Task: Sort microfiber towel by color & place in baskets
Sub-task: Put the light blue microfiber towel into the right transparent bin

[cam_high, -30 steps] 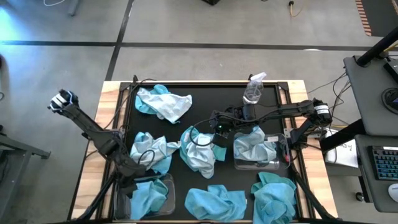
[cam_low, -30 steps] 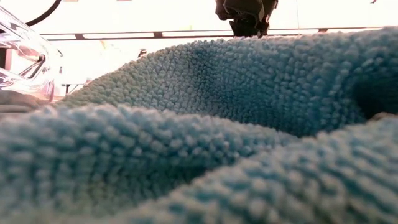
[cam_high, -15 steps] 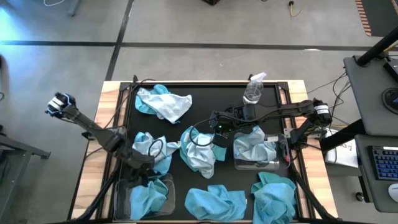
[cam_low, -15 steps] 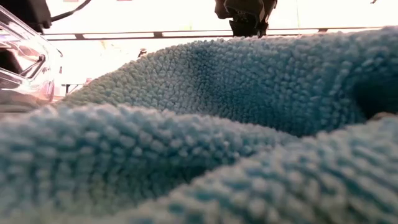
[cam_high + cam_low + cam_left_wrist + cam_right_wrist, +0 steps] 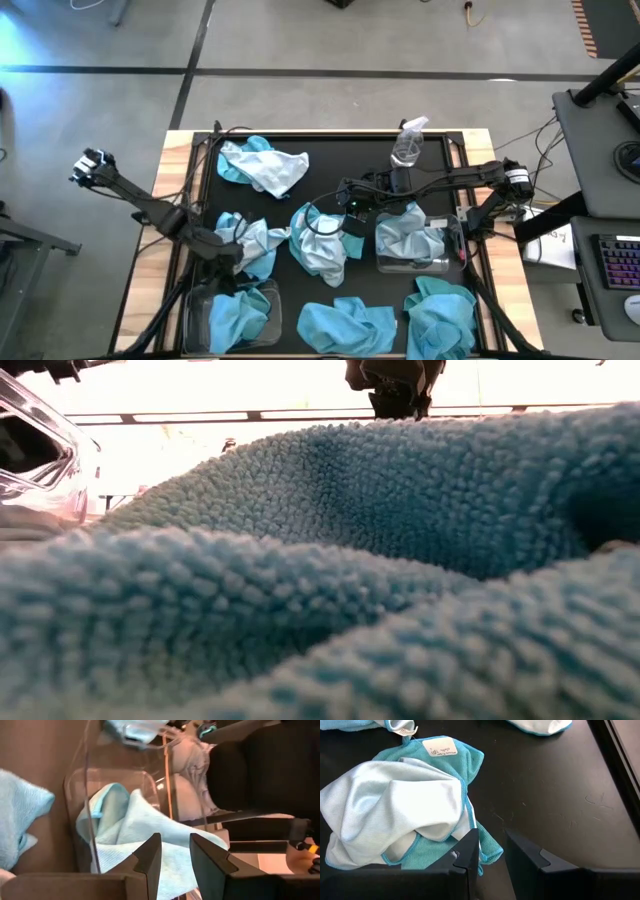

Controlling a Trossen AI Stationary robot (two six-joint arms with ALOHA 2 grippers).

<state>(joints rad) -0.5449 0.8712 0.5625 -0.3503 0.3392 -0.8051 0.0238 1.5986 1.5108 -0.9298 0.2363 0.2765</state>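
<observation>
Hovering left gripper [image 5: 228,262] just above left basket [image 5: 262,322] holding turquoise towels [image 5: 235,318], fingers parted, empty. Right gripper [image 5: 338,205] beside centre towel [image 5: 318,243], parted, empty.

The left gripper [image 5: 175,852] points at a clear basket [image 5: 80,800]. Its two dark fingers [image 5: 150,860] stand a little apart with nothing between them. A blue towel [image 5: 125,827] lies crumpled inside the basket. Another towel [image 5: 20,820] lies outside, beside the basket wall. A second clear basket [image 5: 145,735] sits farther off, with a pale towel [image 5: 135,726] in it.
</observation>
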